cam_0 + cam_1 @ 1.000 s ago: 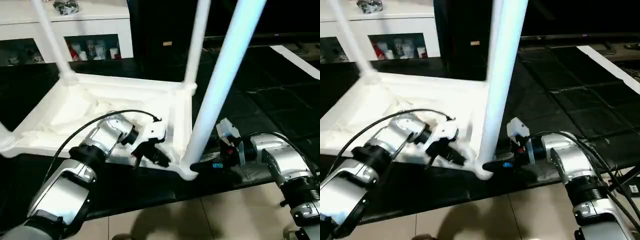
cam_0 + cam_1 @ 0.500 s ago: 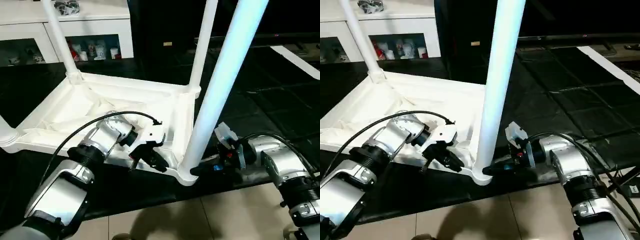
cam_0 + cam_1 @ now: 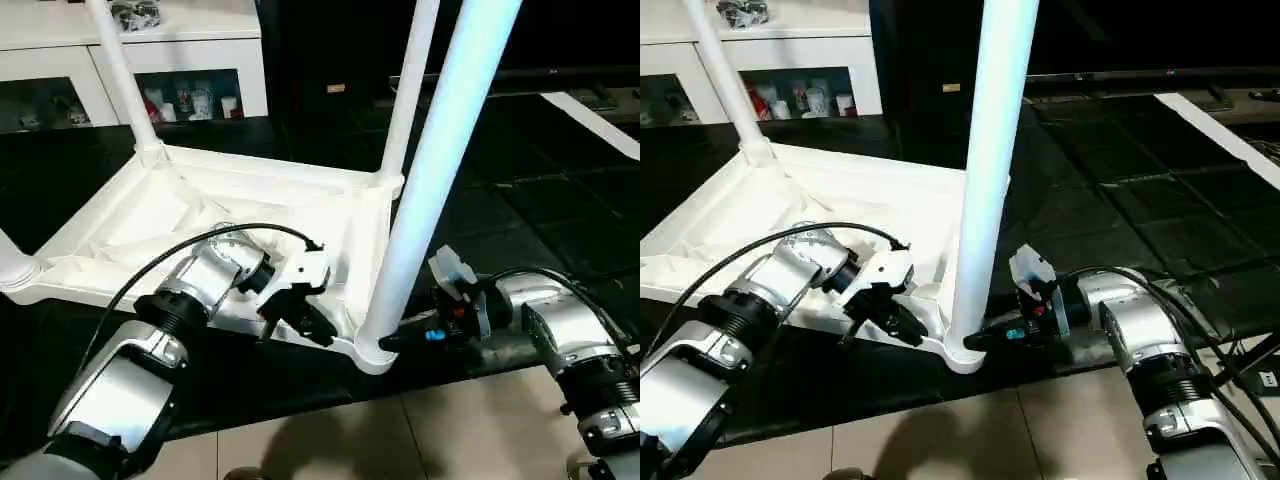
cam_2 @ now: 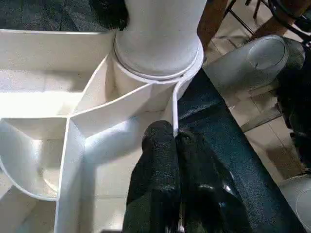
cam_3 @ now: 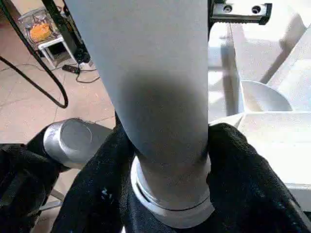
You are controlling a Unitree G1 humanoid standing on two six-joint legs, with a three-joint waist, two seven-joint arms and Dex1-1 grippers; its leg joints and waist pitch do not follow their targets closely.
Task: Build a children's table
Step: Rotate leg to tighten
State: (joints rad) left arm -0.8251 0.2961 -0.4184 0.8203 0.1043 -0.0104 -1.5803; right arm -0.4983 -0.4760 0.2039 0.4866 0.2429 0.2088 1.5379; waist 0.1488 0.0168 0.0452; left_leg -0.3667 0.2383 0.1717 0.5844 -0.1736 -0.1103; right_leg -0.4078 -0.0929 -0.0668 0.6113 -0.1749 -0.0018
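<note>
No lettering that I can read anywhere here: the small tag on the dark panel behind and the packets in the white cabinet (image 3: 150, 60) are too small to make out.

My robot works on the children's table, whose white tabletop (image 3: 150, 215) lies upside down on a dark surface, ribbed underside facing up. Legs stand upright in the round corner sockets: the nearest leg (image 3: 430, 180), a thick white tapered tube, rises past the top of the head views, two thinner-looking ones stand at the far corners (image 3: 120, 75) (image 3: 410, 90).

My right gripper (image 5: 165, 160) is clamped on the nearest leg just above its socket (image 3: 372, 350), one black finger on each side of the tube.

My left gripper (image 4: 177, 141) is pinched on the tabletop's thin side wall just beside that same socket, fingers nearly together.
</note>
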